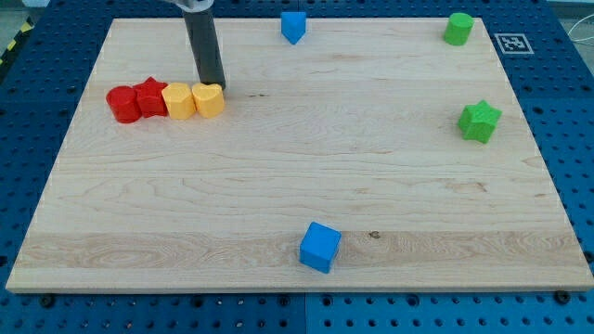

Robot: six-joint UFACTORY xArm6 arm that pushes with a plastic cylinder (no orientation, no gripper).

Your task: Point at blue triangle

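The blue triangle (293, 26) lies at the view's top edge of the wooden board, near the middle. My tip (216, 84) is at the upper left, right behind the yellow heart-like block (209, 99) and touching or nearly touching it. The tip is well to the left of the blue triangle and a little below it. The rod rises from the tip out of the view's top.
A row of blocks lies at the left: a red round block (122, 103), a red star (148, 97), a yellow block (178, 100) and the yellow heart. A blue cube (320, 247) sits at bottom centre. A green round block (458, 29) and a green star (480, 121) are at the right.
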